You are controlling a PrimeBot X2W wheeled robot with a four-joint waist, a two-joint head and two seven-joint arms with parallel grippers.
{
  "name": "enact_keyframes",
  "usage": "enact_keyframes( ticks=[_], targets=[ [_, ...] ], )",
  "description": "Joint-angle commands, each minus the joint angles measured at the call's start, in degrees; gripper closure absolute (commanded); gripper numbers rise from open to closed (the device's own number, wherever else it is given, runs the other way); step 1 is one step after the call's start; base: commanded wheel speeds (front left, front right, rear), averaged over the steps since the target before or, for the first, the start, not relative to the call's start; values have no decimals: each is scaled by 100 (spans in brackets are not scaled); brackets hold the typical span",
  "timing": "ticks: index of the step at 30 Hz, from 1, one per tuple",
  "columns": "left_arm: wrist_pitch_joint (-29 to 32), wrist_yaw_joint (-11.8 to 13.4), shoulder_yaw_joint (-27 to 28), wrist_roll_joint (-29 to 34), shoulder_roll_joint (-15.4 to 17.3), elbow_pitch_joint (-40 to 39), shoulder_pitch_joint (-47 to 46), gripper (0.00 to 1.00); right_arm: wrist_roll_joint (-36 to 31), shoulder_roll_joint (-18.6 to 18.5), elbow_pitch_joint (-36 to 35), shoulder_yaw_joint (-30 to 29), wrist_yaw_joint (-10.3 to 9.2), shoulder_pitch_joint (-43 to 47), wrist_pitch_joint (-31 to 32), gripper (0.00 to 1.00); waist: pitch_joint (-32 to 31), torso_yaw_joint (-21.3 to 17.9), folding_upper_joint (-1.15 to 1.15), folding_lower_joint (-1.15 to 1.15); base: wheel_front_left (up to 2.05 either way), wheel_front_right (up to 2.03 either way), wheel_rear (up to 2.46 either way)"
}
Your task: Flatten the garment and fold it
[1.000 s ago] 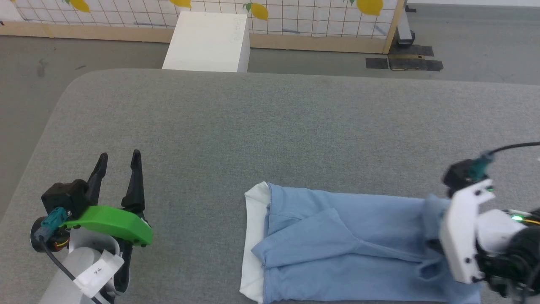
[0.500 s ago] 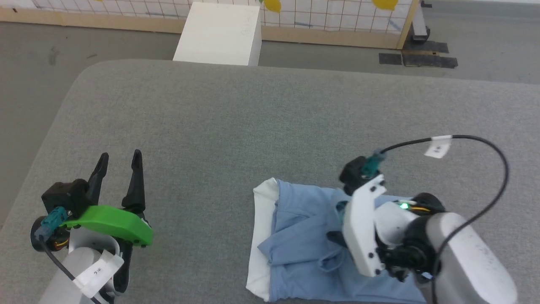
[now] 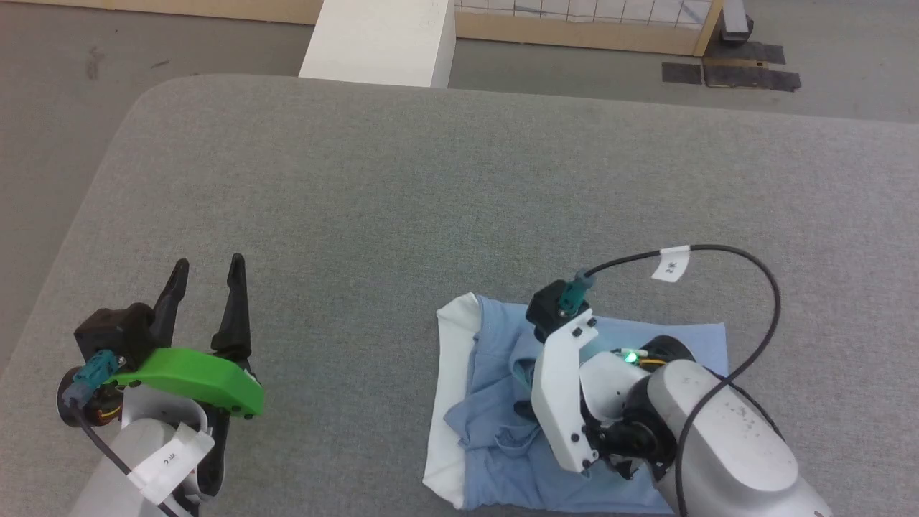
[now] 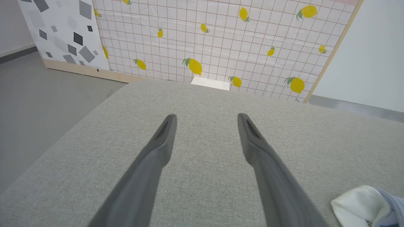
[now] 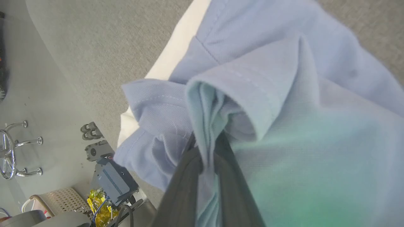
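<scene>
Where right pincer clamps, garment puckers.

Along your left gripper you see its jaws standing wide apart with nothing between them, pointing across the grey fabric table towards its far edge. At the lower right corner, one end of the garment lies on the table: a rounded white band with a bit of light-blue cloth just behind it, well apart from the gripper. Past the far edge, the top of a white box peeks up in front of a gridded lemon-print panel. To its left stands a speckled grey panel, with grey floor below it.
</scene>
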Motion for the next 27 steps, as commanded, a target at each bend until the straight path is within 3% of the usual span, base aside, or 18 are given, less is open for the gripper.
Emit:
enact_keyframes(
  ticks=[1,3,4,5,6,19,27],
  targets=[
    [-37,24,-22,9,-11,26,-70,0,-13,30,112,66,-8,-108,-52,100,16,6,0,0,0,0,0],
    [-45,13,-36,14,-27,51,-82,0,11,63,263,142,-8,-162,-186,100,21,7,0,0,0,0,0],
    [-48,8,-41,15,-33,61,-86,0,34,82,304,177,-8,-184,-242,91,22,6,0,0,0,0,0],
    [-51,3,-47,15,-41,76,-90,0,89,106,333,233,-8,-209,-306,56,14,4,0,0,0,0,0],
    [-53,-1,-52,17,-46,88,-90,0,138,125,344,270,-8,-232,-362,0,6,1,0,0,0,0,0],
    [-63,-12,-121,31,-24,238,30,0,1007,166,-398,681,-8,-598,-863,0,-427,-129,0,0,0,0,0],
    [-76,54,-134,102,22,164,160,0,1055,-272,-1136,90,-8,-692,-2180,0,-770,-311,0,0,0,0,0]
  ],
)
